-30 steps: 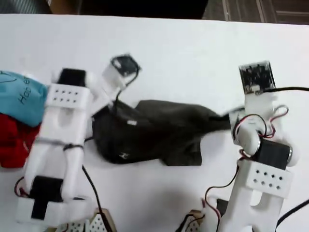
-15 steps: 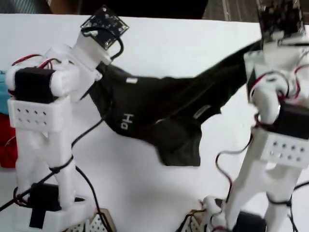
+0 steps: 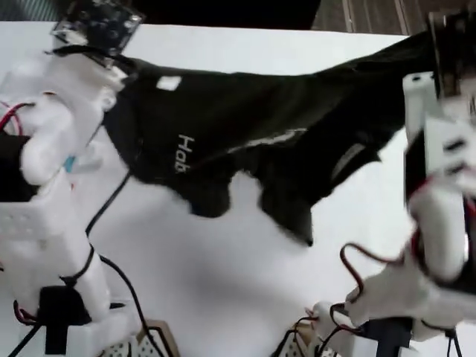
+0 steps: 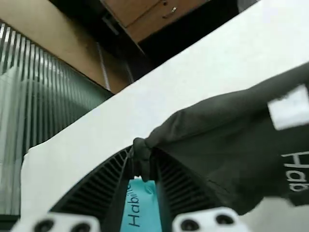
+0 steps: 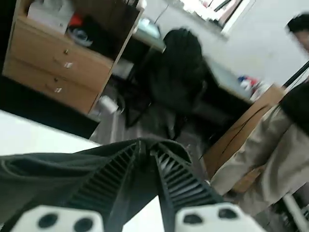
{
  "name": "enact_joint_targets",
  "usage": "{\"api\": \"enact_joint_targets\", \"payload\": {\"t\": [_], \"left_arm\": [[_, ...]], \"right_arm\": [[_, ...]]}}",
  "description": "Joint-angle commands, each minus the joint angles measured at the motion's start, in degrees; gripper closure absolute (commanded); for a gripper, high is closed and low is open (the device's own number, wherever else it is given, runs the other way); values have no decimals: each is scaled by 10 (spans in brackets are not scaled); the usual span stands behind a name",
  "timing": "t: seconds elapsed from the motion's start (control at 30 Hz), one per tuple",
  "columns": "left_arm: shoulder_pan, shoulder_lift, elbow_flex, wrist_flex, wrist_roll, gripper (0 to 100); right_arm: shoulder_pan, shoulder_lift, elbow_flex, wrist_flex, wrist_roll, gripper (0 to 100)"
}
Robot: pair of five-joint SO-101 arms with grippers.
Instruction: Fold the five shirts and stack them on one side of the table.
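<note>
- My left claw (image 4: pixel 141 162) is clenched on a bunched corner of the black cotton shirt with white lettering (image 3: pixel 245 137). My right claw (image 5: pixel 146 147) is clamped on its opposite edge.
- The shirt hangs stretched between them, sagging over the white tabletop (image 3: pixel 223 290).
- My left pinch looks thin, so pulling wider could slip it free and drop the shirt crumpled.
</note>
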Motion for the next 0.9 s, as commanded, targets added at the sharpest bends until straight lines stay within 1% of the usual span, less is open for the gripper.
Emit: {"api": "enact_joint_targets", "payload": {"t": [0.0, 0.23, 0.63, 0.73, 0.87], "left_arm": [[-17, -44, -23, 7, 5, 975], [-14, -113, -22, 9, 5, 975], [-17, -217, -21, 9, 6, 975], [-17, -245, -21, 9, 6, 975], [-17, -262, -21, 10, 6, 975]], "right_arm": [[5, -12, -84, 10, 21, 978], [1, -57, -93, 34, 23, 978], [1, -172, -92, 31, 26, 978], [0, -202, -91, 30, 60, 978], [-44, -220, -91, 34, 106, 978]]}}
